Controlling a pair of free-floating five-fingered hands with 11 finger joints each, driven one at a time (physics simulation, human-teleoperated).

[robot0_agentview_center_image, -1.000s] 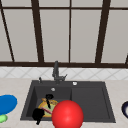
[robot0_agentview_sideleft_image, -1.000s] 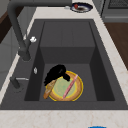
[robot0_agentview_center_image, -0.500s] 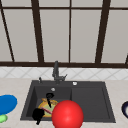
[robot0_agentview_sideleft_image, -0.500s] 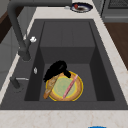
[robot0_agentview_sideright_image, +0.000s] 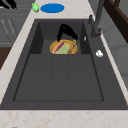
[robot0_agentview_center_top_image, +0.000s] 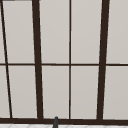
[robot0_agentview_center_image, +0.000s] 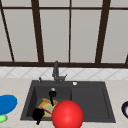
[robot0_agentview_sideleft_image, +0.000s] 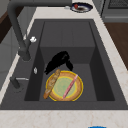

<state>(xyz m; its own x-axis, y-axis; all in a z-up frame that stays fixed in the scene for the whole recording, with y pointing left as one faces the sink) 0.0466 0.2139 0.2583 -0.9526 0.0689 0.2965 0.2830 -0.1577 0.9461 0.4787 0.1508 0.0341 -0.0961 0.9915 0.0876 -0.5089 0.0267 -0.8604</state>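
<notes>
A yellow-rimmed green plate [robot0_agentview_sideleft_image: 60,86] lies in the left part of the dark sink [robot0_agentview_center_image: 87,100]. On it lie a baguette [robot0_agentview_sideleft_image: 51,83] and a pink stick [robot0_agentview_sideleft_image: 70,86]. My right hand [robot0_agentview_sideleft_image: 58,61] hovers just above the plate's back edge, fingers relaxed and holding nothing; it also shows in the front view [robot0_agentview_center_image: 52,94] and the right side view [robot0_agentview_sideright_image: 66,31]. My left hand [robot0_agentview_center_image: 38,114] hangs by the sink's front left corner, with straight fingers [robot0_agentview_sideright_image: 7,3] showing in the right side view. A big red ball [robot0_agentview_center_image: 67,115] sits in front of the plate.
A tall dark faucet [robot0_agentview_center_image: 56,72] stands behind the sink. A blue plate [robot0_agentview_center_image: 7,103] and a green item [robot0_agentview_center_image: 2,118] lie on the left counter. A dark dish [robot0_agentview_sideleft_image: 80,7] sits on the right counter. The sink's right part is a shallow shelf.
My right hand has lifted slightly off the plate's rim and drifted a little toward the sink's middle. The left hand, plate and ball have not moved.
</notes>
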